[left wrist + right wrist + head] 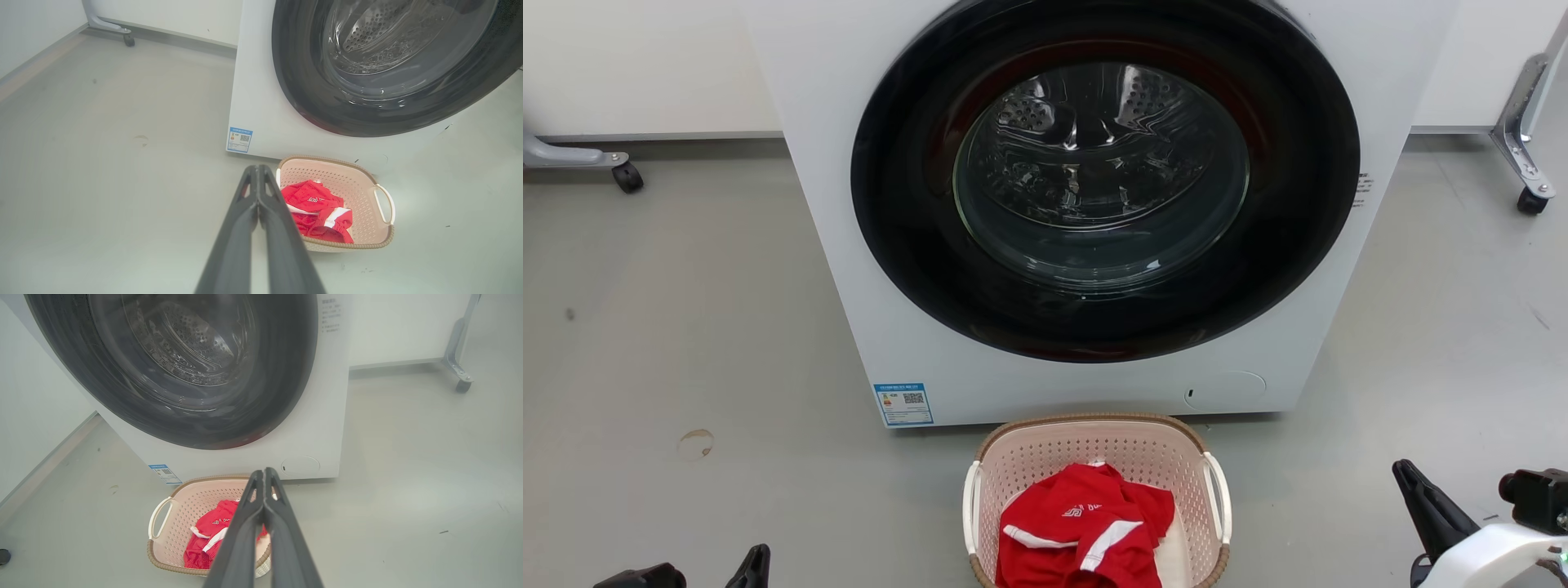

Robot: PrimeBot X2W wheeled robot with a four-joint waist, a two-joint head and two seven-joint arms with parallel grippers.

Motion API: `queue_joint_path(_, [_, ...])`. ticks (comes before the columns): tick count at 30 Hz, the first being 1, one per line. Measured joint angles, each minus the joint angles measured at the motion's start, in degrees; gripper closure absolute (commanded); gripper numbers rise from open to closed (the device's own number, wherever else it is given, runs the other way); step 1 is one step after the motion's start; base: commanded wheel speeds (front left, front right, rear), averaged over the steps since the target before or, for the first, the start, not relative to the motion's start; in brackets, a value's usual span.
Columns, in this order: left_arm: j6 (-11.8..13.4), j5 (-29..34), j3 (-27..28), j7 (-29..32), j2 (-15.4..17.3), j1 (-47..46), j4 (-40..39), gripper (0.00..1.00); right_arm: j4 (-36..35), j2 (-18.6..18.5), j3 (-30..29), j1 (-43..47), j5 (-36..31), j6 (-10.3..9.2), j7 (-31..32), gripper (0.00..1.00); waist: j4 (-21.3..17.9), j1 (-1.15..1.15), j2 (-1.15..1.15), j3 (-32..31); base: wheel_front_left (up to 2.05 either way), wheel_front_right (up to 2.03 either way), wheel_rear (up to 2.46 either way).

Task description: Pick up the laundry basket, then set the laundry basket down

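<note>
Plainly, the laundry basket [1094, 449] is sitting on the grey floor [686, 327] just in front of the washing machine [890, 327], lying between the two arms; a red garment [1086, 531] is lying crumpled inside it. The left gripper [257, 167] is hanging off to the basket's left, apart from it, its fingers pressing together on nothing; the right gripper [263, 471] is doing likewise on the other side, equally empty. Judging by the thin perforated plastic and single garment, the basket is looking light and fairly stiff, though probably flexing under a one-sided pull and feeling slippery; its white left handle [970, 506] and right handle [1218, 498] are offering the surest hold, both together.
</note>
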Motion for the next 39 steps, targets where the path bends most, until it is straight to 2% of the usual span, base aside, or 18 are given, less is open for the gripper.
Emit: queue_joint_path(39, [-10.18, -13.95, 9.42, 2.00, -10.03, -2.70, 8.23, 1.00, 2.70, 1.36, -5.23, -2.80, 19.80, 0.00, 0.52, 1.00, -0.55, -0.02, 0.00, 1.01, 0.00, 0.00, 0.00])
